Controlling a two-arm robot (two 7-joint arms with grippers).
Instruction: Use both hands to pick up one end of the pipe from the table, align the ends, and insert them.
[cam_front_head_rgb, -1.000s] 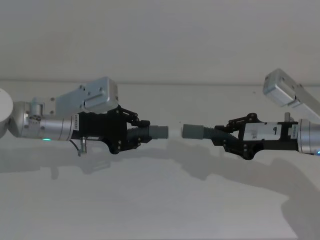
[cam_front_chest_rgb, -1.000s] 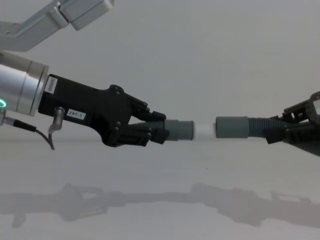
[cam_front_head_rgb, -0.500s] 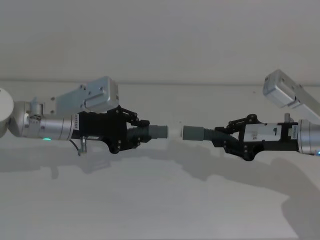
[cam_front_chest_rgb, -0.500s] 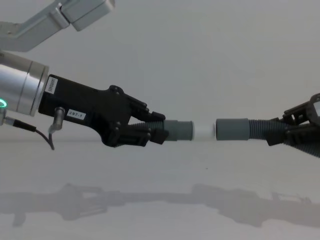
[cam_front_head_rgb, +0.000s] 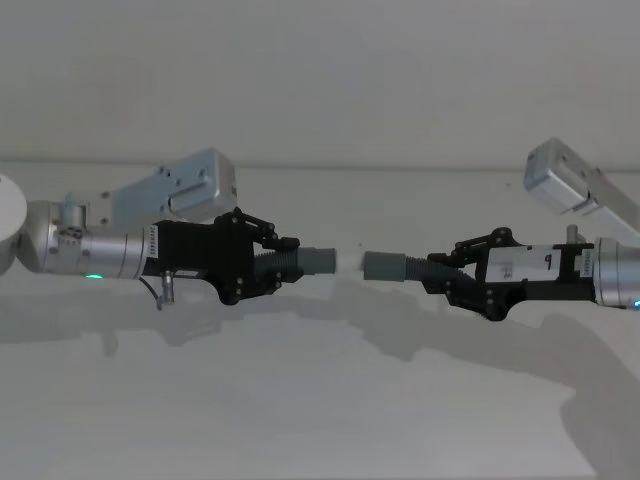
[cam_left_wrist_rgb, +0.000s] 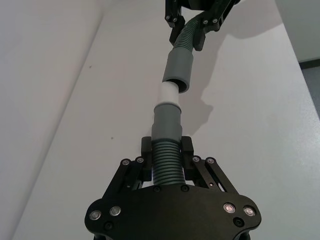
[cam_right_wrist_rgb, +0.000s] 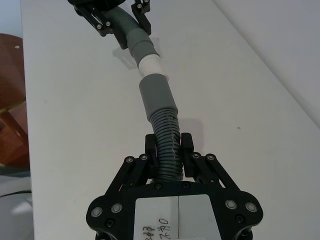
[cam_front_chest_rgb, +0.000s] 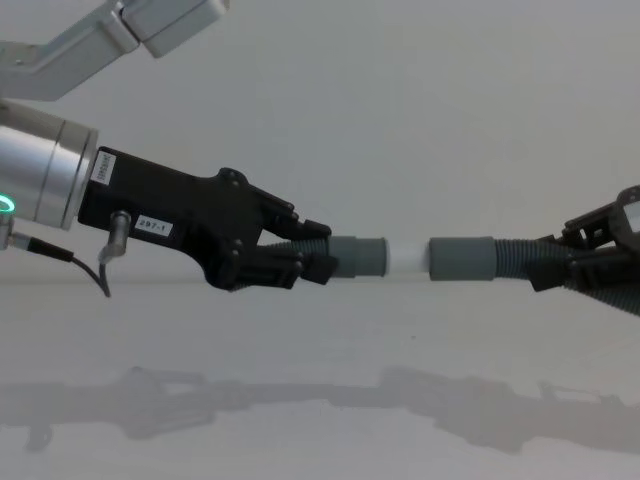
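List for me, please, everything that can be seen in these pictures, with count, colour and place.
hose pieces: two, dark grey and ribbed, held in the air above the table, one on the left, one on the right.
cuffs: two, smooth grey, facing each other; left one ends in a white tip reaching the right one.
table: one, pale grey-white, under both arms.
left pincer: black, shut on the left hose piece, on a silver arm with a green light.
right pincer: black, shut on the right hose piece.

A small white sticker (cam_front_chest_rgb: 152, 227) on the black plastic left gripper (cam_front_chest_rgb: 318, 262) reads "297-1"; other labels are illegible.
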